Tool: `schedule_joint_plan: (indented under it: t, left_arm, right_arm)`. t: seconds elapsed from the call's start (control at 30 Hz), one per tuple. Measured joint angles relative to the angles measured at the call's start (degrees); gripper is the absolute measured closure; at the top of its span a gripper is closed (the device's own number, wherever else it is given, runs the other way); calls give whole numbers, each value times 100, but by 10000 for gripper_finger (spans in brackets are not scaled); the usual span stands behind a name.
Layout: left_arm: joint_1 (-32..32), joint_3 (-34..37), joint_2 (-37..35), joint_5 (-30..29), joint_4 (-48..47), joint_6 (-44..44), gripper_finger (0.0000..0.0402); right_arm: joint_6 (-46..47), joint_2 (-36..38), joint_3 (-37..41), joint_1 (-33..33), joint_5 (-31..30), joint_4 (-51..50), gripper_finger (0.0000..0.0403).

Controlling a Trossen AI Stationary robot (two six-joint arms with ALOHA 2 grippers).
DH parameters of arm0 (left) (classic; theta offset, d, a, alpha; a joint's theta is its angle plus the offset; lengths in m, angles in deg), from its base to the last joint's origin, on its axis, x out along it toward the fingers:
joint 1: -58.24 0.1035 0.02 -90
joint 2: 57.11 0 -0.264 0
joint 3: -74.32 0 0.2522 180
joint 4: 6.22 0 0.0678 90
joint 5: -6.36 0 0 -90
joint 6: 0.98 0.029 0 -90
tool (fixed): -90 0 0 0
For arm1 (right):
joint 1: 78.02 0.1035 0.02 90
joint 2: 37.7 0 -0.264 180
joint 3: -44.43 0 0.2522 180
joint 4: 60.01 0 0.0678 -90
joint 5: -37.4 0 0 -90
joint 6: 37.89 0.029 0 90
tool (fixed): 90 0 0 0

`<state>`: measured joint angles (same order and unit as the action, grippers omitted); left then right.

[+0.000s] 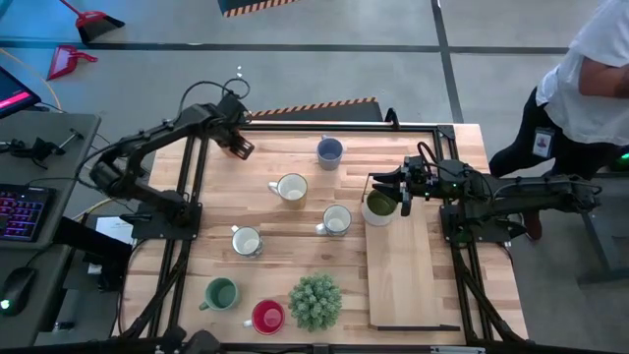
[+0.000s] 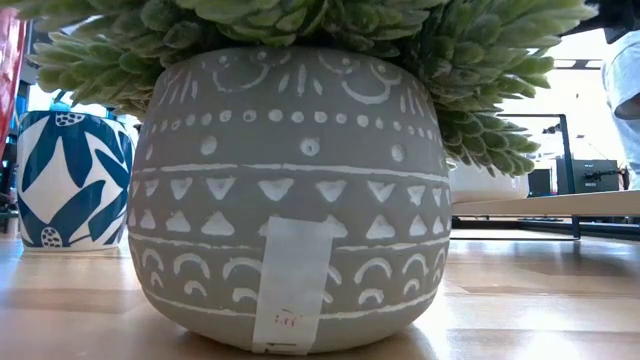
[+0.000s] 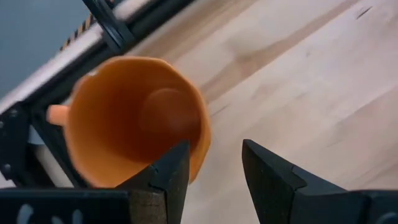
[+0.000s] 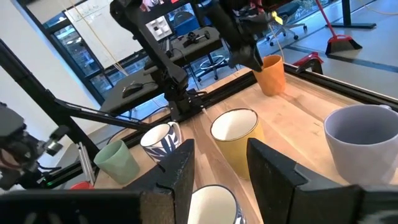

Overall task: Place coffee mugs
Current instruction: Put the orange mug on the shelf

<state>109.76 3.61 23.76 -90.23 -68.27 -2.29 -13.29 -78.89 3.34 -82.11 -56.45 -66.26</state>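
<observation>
Left hand [image 3: 214,149], fingers apart, hovers at the orange mug [image 3: 124,118], which stands at the far left edge of the tabletop [image 3: 311,93] beside the frame rail. One finger overlaps the mug's near wall, and whether it touches cannot be told. Right hand [image 4: 219,149], also spread and empty, is held well above the olive green mug [image 1: 378,207] at the corner of the light board [image 1: 413,275]. The likely hazard lies on the left: a pinch on one thin wall so near the edge could tilt the mug or nudge it against the rail. On the right, a careless descent could clip the olive green mug off the board's corner. Only the two wrist views show how the fingers meet the orange rim, since the overhead camera hides that mug beneath the arm. Only the overhead camera and, in part, the low view show the olive green mug, which is missing from the right wrist view. The low view is mostly blocked by a patterned plant pot [image 2: 290,180]
</observation>
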Motion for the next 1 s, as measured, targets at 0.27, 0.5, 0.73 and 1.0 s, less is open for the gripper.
schedule_joint_plan:
  t: [0.27, 0.5, 0.73, 1.0]
  left_arm:
    - [-2, 2, 770, -24, 386, 4, 263]
    - [-24, 0, 1107, -5, 491, 7, 263]
    - [-26, 0, 1187, 74, 468, 57, 299]
    - [-39, 0, 1178, 193, 409, 90, 390]
  right_arm:
    - [0, 0, -2, 0, 13, 2, 274]
    - [1, 0, 0, 0, 33, 1, 274]
    - [2, 0, -2, 2, 32, 0, 274]
    - [-234, 0, -2, 2, 28, -37, 274]
